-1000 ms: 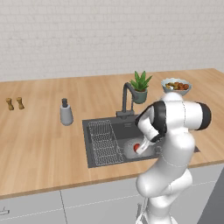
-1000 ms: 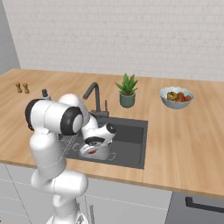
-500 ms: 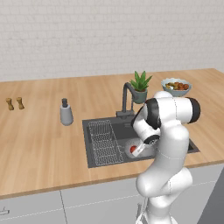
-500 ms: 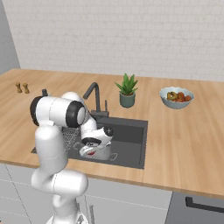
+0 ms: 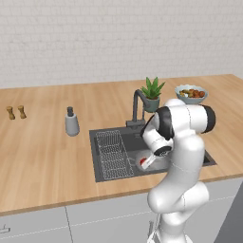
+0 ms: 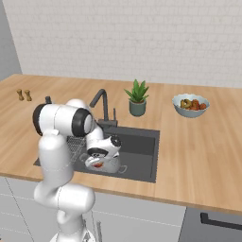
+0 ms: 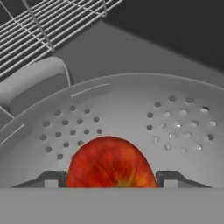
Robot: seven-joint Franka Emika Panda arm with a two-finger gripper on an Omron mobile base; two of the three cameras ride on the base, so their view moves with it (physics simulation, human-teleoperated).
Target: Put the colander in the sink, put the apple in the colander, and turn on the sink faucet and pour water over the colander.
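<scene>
Down along the hand view: apple (image 7: 111, 164) red and close, sitting between the two dark fingers (image 7: 52, 178), no gaps visible on either side, so clamping, not parted. Behind it the perforated inner wall of the colander (image 7: 175, 127), one loop handle at left, and the wire rack (image 7: 52, 26) beyond the rim at top left. Inside the sink (image 5: 107, 173) in the left base view: only a red speck of apple (image 5: 143, 163) beside the wrist, colander mostly hidden by the arm. From the right base view: colander (image 6: 111, 165) partly visible under the hand in the left half of the basin, one handle toward the front; right half of the sink (image 6: 142, 146) bare and open. Sink faucet (image 6: 101, 101) upright at the back edge, close behind the arm. Potted plant (image 6: 137, 99) and fruit bowl (image 6: 190, 105) further back on the table (image 6: 198, 156), well apart from the hand.
</scene>
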